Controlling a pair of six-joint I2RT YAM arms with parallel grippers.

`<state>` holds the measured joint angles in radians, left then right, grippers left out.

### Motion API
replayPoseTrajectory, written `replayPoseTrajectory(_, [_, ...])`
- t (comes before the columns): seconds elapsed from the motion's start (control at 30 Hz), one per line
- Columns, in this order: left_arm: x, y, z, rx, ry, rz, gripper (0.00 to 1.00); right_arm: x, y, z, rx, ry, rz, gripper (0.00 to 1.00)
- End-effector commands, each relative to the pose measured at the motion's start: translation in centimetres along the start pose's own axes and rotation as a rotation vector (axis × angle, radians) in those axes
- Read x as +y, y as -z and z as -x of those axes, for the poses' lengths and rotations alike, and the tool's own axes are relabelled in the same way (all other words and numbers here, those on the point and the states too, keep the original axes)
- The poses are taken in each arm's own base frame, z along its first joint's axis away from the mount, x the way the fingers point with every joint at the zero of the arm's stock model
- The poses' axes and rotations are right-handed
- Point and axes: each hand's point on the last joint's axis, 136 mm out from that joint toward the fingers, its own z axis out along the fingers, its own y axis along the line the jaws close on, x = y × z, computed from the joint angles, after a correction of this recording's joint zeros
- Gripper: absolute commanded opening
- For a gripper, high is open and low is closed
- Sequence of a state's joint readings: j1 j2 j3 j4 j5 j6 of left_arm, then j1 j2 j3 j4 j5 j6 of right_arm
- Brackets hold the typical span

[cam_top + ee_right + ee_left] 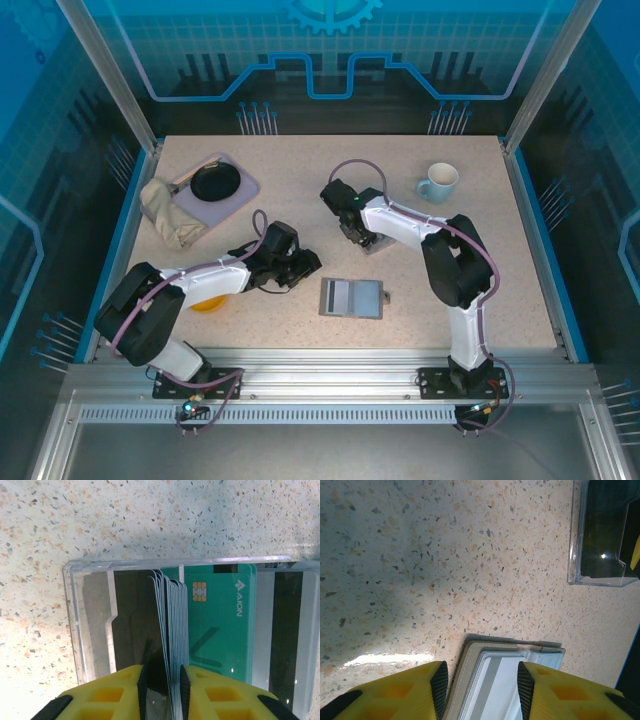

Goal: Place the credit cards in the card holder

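Our right end effector point(163, 690) straddles the upright credit cards point(172, 625) in the clear box point(92, 630); we cannot tell whether it pinches them. Our left end effector point(482, 682) hangs released beside the open card holder point(496, 666) on the table point(420, 580).

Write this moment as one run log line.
left hand: open beside card holder | right hand: astride credit cards in clear box, grip unclear

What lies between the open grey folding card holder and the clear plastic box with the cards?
Bare speckled tabletop; the left wrist view shows it between the grey card holder and the clear plastic box.
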<state>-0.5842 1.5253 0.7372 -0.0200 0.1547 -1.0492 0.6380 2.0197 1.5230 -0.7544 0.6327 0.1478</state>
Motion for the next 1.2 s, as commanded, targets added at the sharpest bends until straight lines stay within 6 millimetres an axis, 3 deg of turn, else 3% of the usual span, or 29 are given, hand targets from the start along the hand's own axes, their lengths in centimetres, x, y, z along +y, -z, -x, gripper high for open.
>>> replayPoseTrajectory(0.0, [-0.1,-0.2,0.2,0.010,0.021,-0.003,0.44,-1.7,0.6,0.0,-0.010,-0.029,-0.025,0.23])
replayPoseTrajectory(0.73, [-0.1,-0.2,0.1,0.014,0.021,-0.003,0.44,-1.9,1.8,0.0,-0.024,-0.043,0.009,0.08])
replayPoseTrajectory(0.9, [-0.3,-0.1,0.2,0.009,0.019,-0.007,0.44,-1.7,3.4,0.3,-0.043,-0.066,0.073,0.03])
replayPoseTrajectory(1.17, [-2.1,0.9,0.6,-0.002,-0.006,-0.057,0.44,-2.5,7.6,0.2,-0.100,-0.175,0.233,0.00])
